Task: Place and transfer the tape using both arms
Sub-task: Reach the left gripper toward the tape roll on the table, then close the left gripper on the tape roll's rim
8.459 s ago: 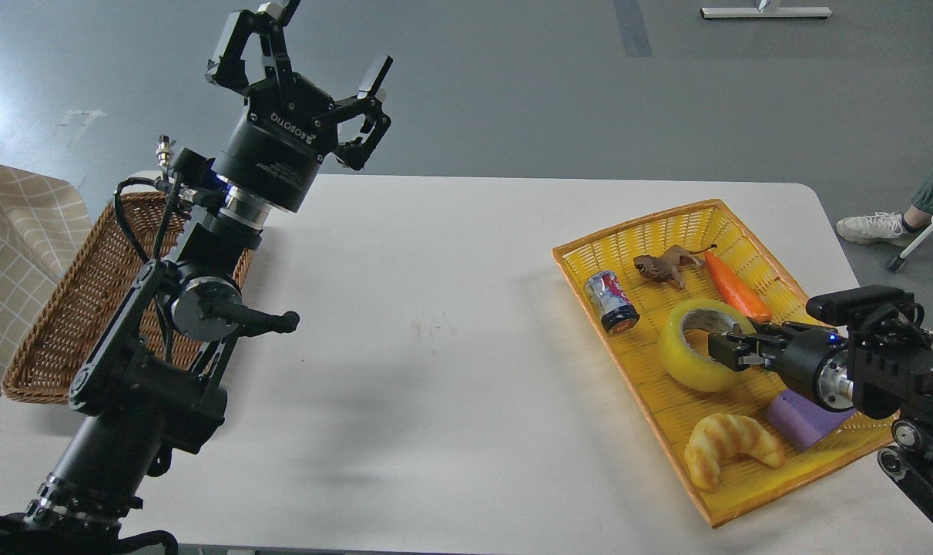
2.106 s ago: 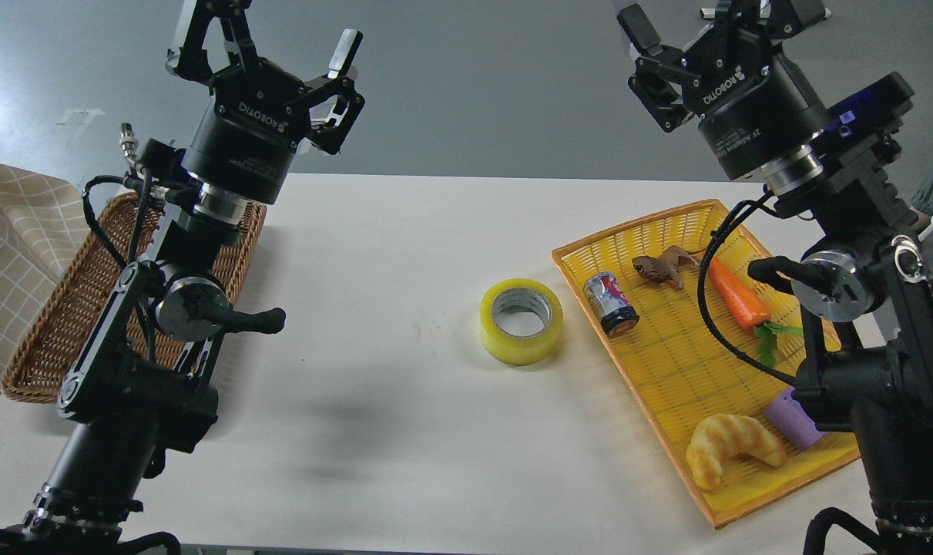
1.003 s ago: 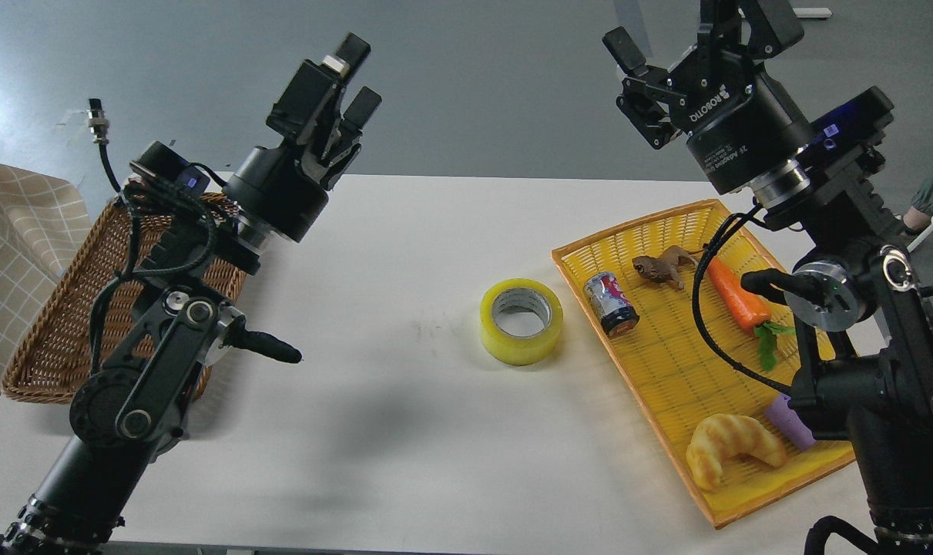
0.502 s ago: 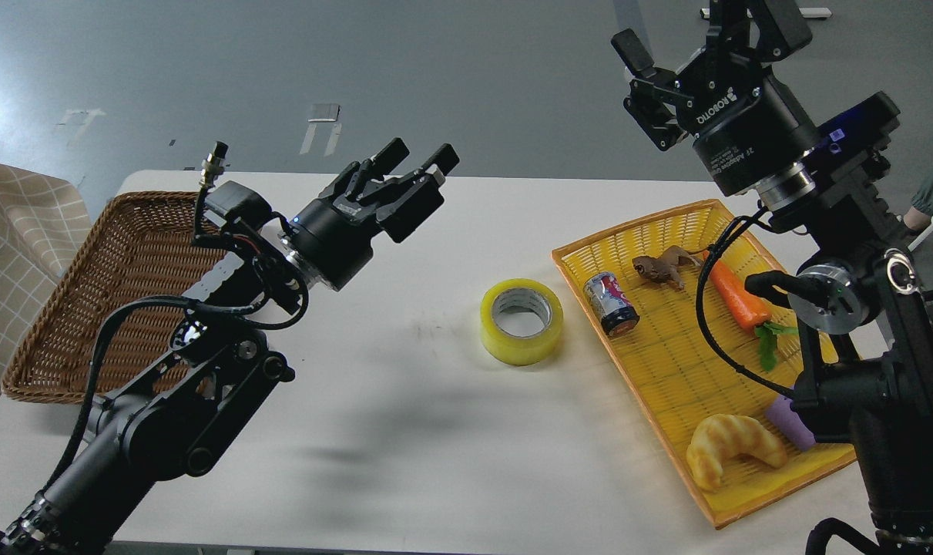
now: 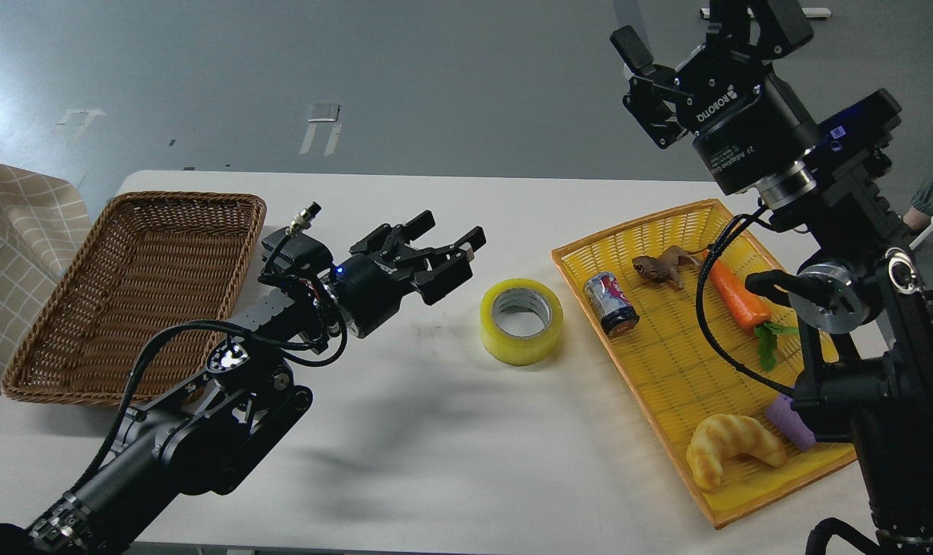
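The tape [image 5: 521, 320], a yellow translucent roll with a grey-white core, lies flat on the white table [image 5: 435, 432] just left of the yellow tray. My left gripper [image 5: 452, 241] is open and empty, low over the table, a short way left of the tape and pointing level past its far side. My right gripper [image 5: 693, 35] is open and empty, raised high above the tray's far end.
A yellow tray [image 5: 632, 370] on the right holds a small printed can [image 5: 611, 302], a toy lion [image 5: 665, 267], a carrot [image 5: 732, 291], a croissant [image 5: 729, 445] and a purple block [image 5: 790, 420]. A brown wicker basket [image 5: 127, 289] sits far left.
My left arm has swung down and right from its raised pose, bringing the open gripper close to the tape. The right arm has risen and its gripper opened, and the tape has moved from the tray onto the table.
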### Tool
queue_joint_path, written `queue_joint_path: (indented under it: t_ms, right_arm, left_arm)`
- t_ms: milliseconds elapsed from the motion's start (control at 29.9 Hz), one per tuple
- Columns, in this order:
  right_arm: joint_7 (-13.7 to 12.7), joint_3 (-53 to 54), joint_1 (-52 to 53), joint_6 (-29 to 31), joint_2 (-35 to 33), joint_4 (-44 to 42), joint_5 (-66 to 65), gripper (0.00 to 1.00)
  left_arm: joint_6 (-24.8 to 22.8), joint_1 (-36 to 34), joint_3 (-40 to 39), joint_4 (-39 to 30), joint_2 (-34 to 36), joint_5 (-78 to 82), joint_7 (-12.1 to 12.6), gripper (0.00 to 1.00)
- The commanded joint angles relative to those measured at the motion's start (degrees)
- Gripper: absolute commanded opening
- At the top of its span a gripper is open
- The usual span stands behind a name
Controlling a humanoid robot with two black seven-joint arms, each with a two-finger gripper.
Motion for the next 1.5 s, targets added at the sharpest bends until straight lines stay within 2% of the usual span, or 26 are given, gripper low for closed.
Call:
queue_joint_path:
  t_ms: [0, 234, 468, 635, 769, 1271, 1471]
  right_arm:
    - [0.0, 0.21, -0.02, 0.0, 0.0, -0.08, -0.01, 1.0]
    - [0.0, 0.21, 0.33, 0.0, 0.0, 0.54, -0.01, 1.0]
    - [0.0, 0.21, -0.11, 0.0, 0.0, 1.59, -0.01, 1.0]
    - [0.08, 0.21, -0.11, -0.09, 0.0, 1.68, -0.01, 1.0]
    - [0.09, 0.3, -0.19, -0.09, 0.0, 1.86, -0.01, 1.0]
    - [0.17, 0.83, -3.36, -0.18, 0.0, 3.79, -0.01, 1.0]
    - [0.17, 0.83, -3.71, -0.18, 0.0, 4.32, -0.01, 1.0]
  left_arm:
    - [-0.01, -2.57, 3.3, 2.25, -0.14, -0.01, 0.21, 0.98]
    - [-0.01, -8.82, 8.93, 8.84, -1.54, -0.01, 0.39, 0.98]
    - [-0.1, -9.97, 14.38, 10.16, -1.99, -0.01, 0.74, 0.98]
    - [-0.19, -9.88, 14.83, 11.83, -3.57, -0.01, 0.74, 0.98]
    - [-0.19, -13.82, 19.91, 15.95, -4.71, -0.01, 0.74, 0.98]
    - [1.04, -17.35, 20.8, 28.61, -7.7, -0.01, 0.74, 0.98]
    - [1.22, -18.14, 20.89, 30.38, -8.14, -0.29, 0.56, 0.98]
